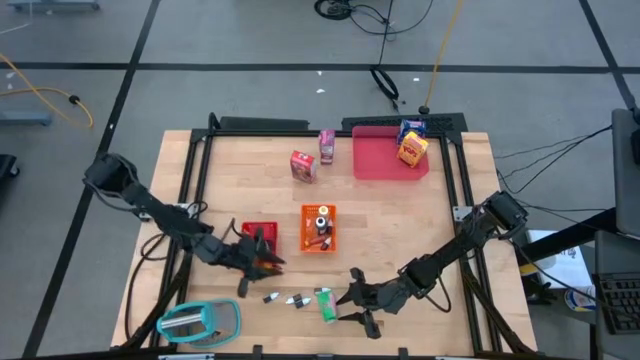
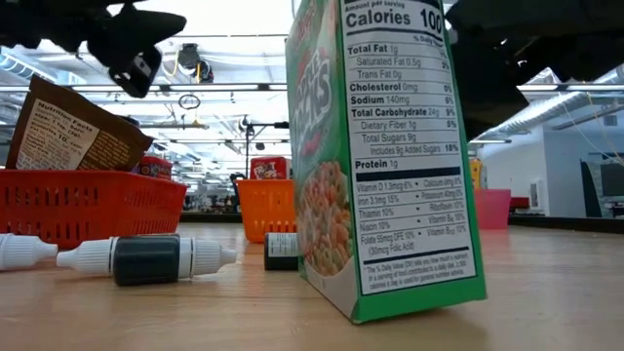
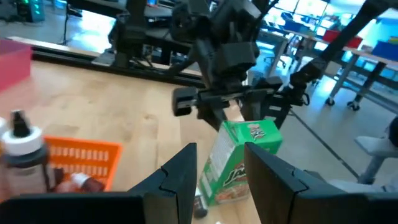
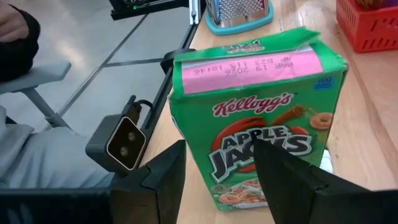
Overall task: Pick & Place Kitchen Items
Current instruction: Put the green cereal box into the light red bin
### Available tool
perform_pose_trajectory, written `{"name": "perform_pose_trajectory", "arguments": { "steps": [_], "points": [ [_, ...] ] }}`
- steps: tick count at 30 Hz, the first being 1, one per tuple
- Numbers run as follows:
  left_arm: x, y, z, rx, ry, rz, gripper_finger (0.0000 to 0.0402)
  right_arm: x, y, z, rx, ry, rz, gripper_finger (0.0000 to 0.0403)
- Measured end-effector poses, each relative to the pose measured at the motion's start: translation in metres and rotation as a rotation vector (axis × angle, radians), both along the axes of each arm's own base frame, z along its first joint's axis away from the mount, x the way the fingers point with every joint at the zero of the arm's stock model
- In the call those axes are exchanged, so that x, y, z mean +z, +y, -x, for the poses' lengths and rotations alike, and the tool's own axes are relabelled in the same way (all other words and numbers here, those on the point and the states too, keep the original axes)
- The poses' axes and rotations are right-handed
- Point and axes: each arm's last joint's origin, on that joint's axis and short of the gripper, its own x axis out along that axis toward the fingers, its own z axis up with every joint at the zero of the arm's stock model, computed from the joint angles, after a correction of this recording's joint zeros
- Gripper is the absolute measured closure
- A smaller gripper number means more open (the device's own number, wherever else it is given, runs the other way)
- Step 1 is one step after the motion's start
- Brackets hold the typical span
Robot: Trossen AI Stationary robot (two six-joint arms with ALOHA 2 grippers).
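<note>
A green cereal box [image 4: 261,124] stands upright on its bottom end on the wooden table [image 1: 400,230], near the front edge [image 1: 325,303]. My right gripper [image 4: 219,146] is open just to the box's right, its fingers short of the box's front face and touching nothing. My left gripper [image 1: 262,262] hovers open and holding nothing beside the red bin [image 1: 258,238]; it faces the box [image 3: 239,162]. Small white-capped bottles [image 2: 146,258] lie on their sides on the table left of the box. A brown packet [image 2: 78,127] leans in the red bin.
An orange bin [image 1: 319,228] with small bottles sits mid-table. A pink tray [image 1: 390,165] at the back right carries blue and yellow cartons [image 1: 412,140]. Red [image 1: 303,166] and pink [image 1: 327,145] cartons stand nearby. A teal-rimmed object [image 1: 200,320] lies at the front left. A seated person [image 4: 37,155] is beyond the table's edge.
</note>
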Motion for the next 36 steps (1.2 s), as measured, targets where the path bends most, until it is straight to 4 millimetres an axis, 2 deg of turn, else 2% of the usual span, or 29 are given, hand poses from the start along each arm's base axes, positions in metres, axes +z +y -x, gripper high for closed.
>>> {"name": "perform_pose_trajectory", "arguments": {
  "steps": [4, 11, 15, 20, 23, 29, 36],
  "points": [
    [-0.004, -0.015, -0.026, -0.005, 0.028, -0.055, 0.0268, 0.0, 0.002, 0.001, 0.009, 0.002, 0.001, 0.022],
    [0.002, -0.043, -0.064, -0.093, 0.066, -0.153, 0.0268, -0.001, 0.012, 0.009, 0.045, 0.01, 0.005, 0.022],
    [-0.007, -0.051, -0.08, -0.067, 0.18, -0.21, 0.0268, -0.001, 0.016, 0.012, 0.058, 0.011, 0.007, 0.022],
    [-0.017, -0.055, -0.103, -0.06, 0.212, -0.202, 0.0268, -0.001, 0.017, 0.013, 0.051, 0.015, -0.005, 0.022],
    [-0.028, -0.055, -0.112, -0.086, 0.263, -0.202, 0.0268, -0.001, 0.017, 0.013, 0.044, 0.02, -0.019, 0.022],
    [-0.04, -0.055, -0.123, -0.111, 0.302, -0.158, 0.0268, -0.002, 0.016, 0.013, 0.04, 0.032, -0.014, 0.022],
    [-0.035, -0.058, -0.128, -0.124, 0.262, -0.194, 0.0268, -0.006, 0.013, 0.014, -0.003, 0.046, 0.044, 0.022]
  ]
}}
